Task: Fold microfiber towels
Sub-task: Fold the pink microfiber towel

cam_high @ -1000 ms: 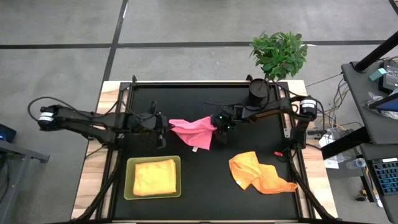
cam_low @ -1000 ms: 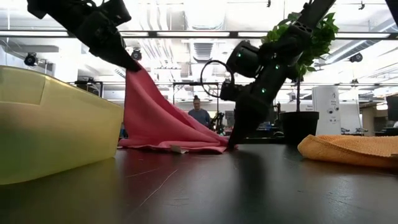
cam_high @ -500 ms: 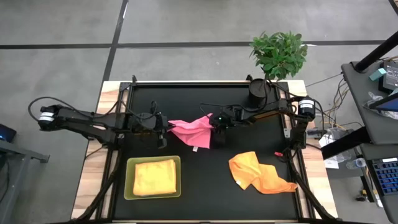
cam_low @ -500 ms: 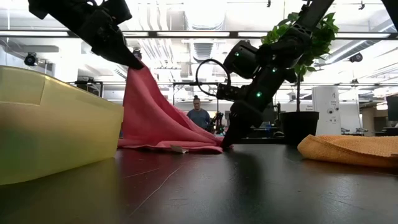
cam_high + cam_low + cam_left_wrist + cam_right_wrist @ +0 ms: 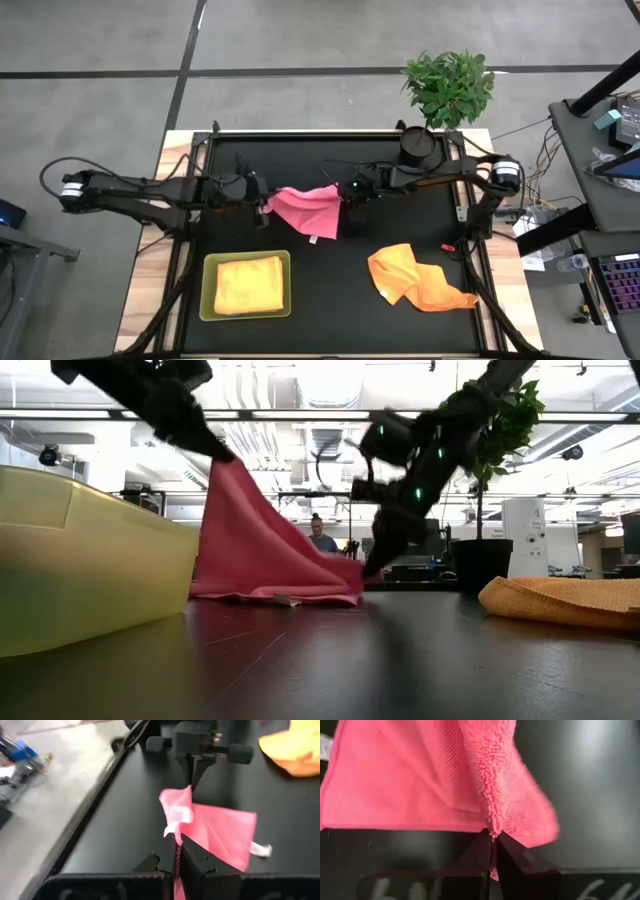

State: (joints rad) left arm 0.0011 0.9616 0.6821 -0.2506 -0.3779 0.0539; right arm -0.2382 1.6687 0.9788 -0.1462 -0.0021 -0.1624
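Observation:
A pink microfiber towel hangs between my two grippers at mid-table. My left gripper is shut on its left end, held high. My right gripper is shut on its right end, just above the table. The towel's near edge rests on the tabletop. A yellow towel lies folded in the lime-green tray. An orange towel lies crumpled at the near right. My left gripper pinches the pink towel's left corner between its two fingers, coming from the table's left and slanting down. That corner is lifted high, and the cloth slopes down from it to the table. My right gripper pinches a fluffy fold at the towel's right corner between its fingertips, coming from the table's right and slanting down. One layer or several, I cannot tell. That corner is raised a little off the table.
A potted plant in a dark pot stands at the far right corner. The tray fills the near left. Bare black tabletop lies between the tray and the orange towel.
My right gripper has shut on the pink towel's right corner and risen slightly, lifting that corner off the table. The towel's left corner stays high in my left gripper, and its near edge stays on the table.

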